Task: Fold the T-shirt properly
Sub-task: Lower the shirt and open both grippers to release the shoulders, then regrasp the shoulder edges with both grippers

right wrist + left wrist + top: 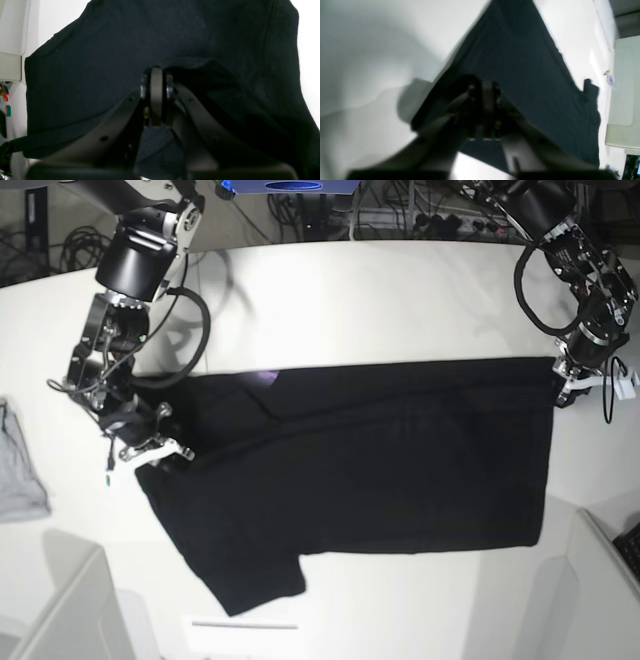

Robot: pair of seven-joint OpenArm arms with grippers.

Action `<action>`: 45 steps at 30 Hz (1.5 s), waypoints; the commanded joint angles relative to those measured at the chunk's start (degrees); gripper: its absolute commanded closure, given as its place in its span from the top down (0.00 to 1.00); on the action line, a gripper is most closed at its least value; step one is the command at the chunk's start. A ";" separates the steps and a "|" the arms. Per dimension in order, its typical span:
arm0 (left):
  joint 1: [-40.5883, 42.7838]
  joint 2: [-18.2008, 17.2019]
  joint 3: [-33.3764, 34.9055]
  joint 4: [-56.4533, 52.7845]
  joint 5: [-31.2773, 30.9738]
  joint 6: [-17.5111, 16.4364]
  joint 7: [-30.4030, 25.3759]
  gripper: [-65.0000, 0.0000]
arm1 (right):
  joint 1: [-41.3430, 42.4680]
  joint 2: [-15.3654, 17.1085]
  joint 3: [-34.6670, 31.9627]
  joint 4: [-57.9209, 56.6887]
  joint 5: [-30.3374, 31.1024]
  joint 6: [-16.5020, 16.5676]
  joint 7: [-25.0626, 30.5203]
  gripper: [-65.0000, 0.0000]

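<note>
T-shirt stretched flat between two grippers, plain side up

The T-shirt [370,470] lies spread across the middle of the white table [380,290], its long axis running from nine to three o'clock in the base view, one sleeve sticking out toward seven o'clock. It is plain black, lightly creased, with no print showing. Each arm sits at one end, which I judge keeps the cloth taut for a fold. The left gripper [566,380], at three o'clock, is over the hem corner; its wrist view is too blurred to tell whether it pinches cloth. The right gripper [156,72] has its jaws nearly together against bunched fabric; whether it holds any is unclear. A small grey garment [20,470] lies apart at nine o'clock.
</note>
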 commanded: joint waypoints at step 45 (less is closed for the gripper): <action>12.47 -4.03 -10.72 0.27 -7.33 -0.69 0.76 0.94 | -17.12 -5.66 10.72 12.12 1.42 -21.04 5.93 0.57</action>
